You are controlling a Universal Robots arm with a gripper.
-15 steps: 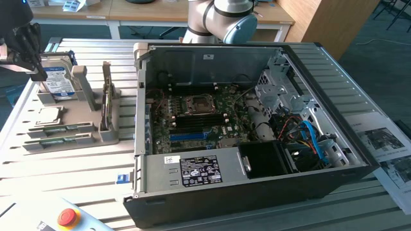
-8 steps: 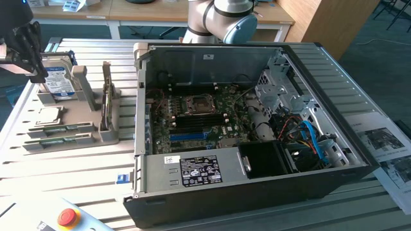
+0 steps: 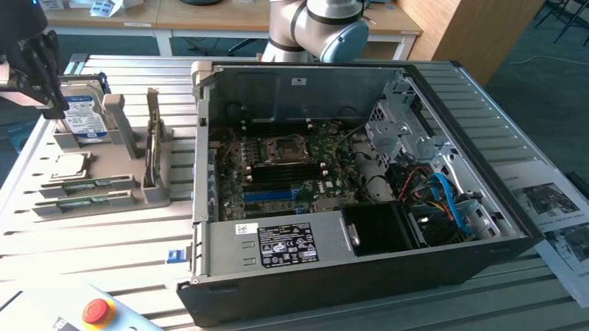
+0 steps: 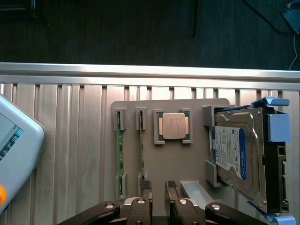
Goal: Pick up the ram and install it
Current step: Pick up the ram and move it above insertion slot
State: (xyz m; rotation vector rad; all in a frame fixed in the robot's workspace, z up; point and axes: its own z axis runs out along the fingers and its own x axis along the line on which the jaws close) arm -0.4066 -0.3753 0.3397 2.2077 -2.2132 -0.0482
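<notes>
Overhead, the gripper (image 4: 158, 187), jaws slightly apart and empty, hangs above the grey holder (image 4: 187, 159); the ram (image 4: 142, 150) stands on edge there, just ahead of one fingertip, with a second stick (image 4: 119, 152) beside it, farther off.

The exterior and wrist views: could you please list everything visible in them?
ram sticks: two, green, side by side in the holder's slots
processor: one, silver, in the holder beside the hard drive
hard drive: one, silver with blue label, standing in the holder
card: one, dark, upright on edge in the holder
holder: one, grey, on the table, exterior view's left of the case
case: one, black, open, mid-table
motherboard: one, green, inside the case
pendant: one, white with red button, at the table edge
papers: some, white, exterior view's right of the case
table: one, silver, slatted
gripper: one, black, open, over the holder
arm: one, grey, behind the case
</notes>
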